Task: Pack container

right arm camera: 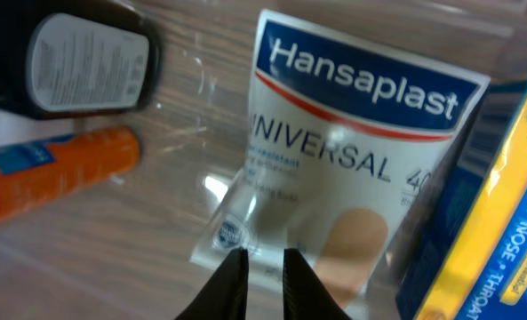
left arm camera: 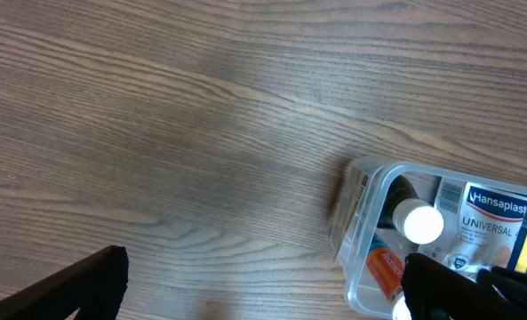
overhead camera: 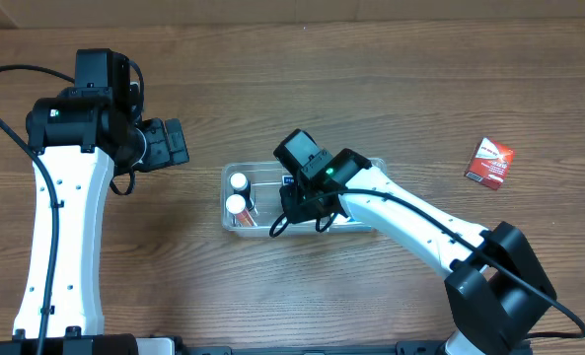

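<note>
The clear plastic container (overhead camera: 262,168) sits mid-table and also shows in the left wrist view (left arm camera: 361,231). Inside it are a white-capped orange tube (right arm camera: 59,169), a white-capped dark bottle (right arm camera: 76,62), a white Hansaplast box (right arm camera: 352,151) and a blue-and-yellow box (right arm camera: 494,213). My right gripper (right arm camera: 263,262) reaches down into the container (overhead camera: 297,202). Its fingers are nearly closed above the Hansaplast box. My left gripper (left arm camera: 263,280) (overhead camera: 179,143) is wide open and empty above bare table, left of the container.
A small red and white packet (overhead camera: 489,161) lies on the wooden table at the far right. The right arm stretches across the container's right half.
</note>
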You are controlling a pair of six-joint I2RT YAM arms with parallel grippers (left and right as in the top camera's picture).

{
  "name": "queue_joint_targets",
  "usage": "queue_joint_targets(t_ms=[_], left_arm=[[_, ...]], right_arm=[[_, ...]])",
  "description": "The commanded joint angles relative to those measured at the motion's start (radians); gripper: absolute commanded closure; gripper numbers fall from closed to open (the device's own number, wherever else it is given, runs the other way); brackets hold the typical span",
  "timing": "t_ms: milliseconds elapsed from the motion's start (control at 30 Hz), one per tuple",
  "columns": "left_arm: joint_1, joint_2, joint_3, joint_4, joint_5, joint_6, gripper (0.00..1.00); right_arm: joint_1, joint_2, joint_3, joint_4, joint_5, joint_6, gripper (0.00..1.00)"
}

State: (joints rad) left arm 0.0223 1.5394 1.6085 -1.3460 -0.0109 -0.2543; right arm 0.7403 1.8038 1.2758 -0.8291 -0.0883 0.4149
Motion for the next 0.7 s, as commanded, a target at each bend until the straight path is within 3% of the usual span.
queue_joint_targets(t_ms=[0, 200, 433, 533, 667], left_arm=[[0.003, -0.003, -0.005, 0.0, 0.0, 0.016, 0.0], [0.003, -0.003, -0.005, -0.001, 0.0, 0.016, 0.0], [0.003, -0.003, -0.005, -0.004, 0.001, 0.016, 0.0], [0.003, -0.003, -0.005, -0.002, 0.0, 0.016, 0.0], [0.003, -0.003, -0.005, 0.005, 0.001, 0.015, 0.0]], right_arm=[[-0.001, -0.009, -0.079, 0.057, 0.045, 0.0, 0.83], [-0.001, -0.008, -0.145, 0.097, 0.08, 0.0, 0.79], [-0.001, -0.068, 0.106, -0.048, 0.083, -0.065, 0.76], [0.001, -0.071, 0.116, -0.048, -0.056, -0.083, 0.76], [0.041, -0.029, 0.114, -0.038, -0.071, -0.083, 0.76]])
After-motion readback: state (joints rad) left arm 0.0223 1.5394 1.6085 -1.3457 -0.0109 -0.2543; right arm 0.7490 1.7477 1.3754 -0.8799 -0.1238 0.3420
